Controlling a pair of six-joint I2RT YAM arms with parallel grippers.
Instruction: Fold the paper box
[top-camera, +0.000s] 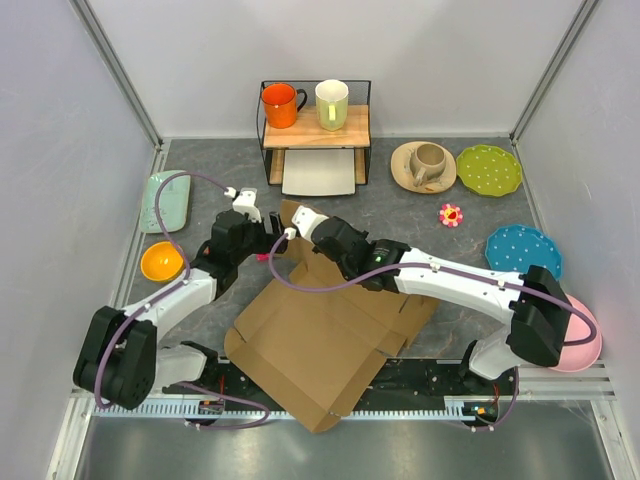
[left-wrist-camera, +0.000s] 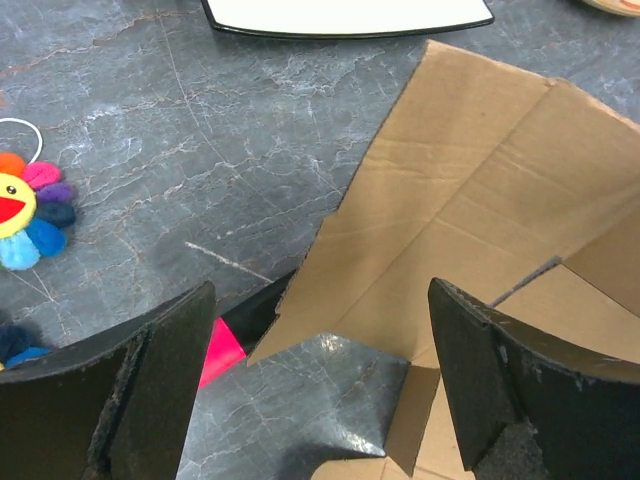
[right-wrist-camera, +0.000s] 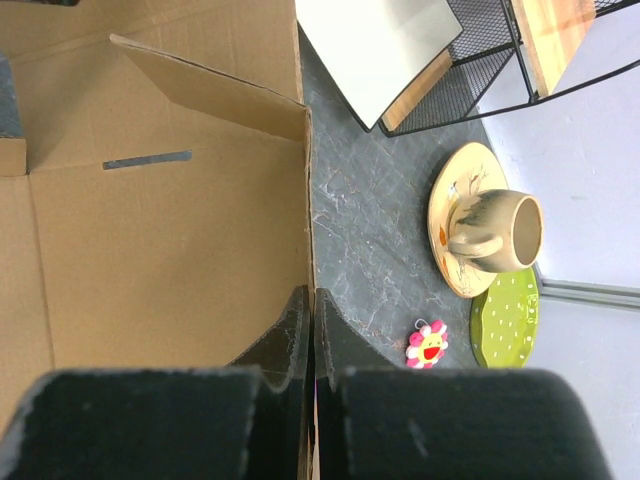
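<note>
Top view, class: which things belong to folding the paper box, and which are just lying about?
Job: brown corrugated cardboard box; right gripper pinching its wall; open left gripper.
Lying about: orange mug, cream mug, white rectangular tray, beige cup, green plate, blue plate, pink plate, orange bowl, flower toy.

The left gripper (left-wrist-camera: 320, 300) is held spread wide over the paper box (left-wrist-camera: 470, 200); a flower toy (left-wrist-camera: 30, 215) is seen at left, and something pink (left-wrist-camera: 218, 352), perhaps a marker, beside one finger.
</note>
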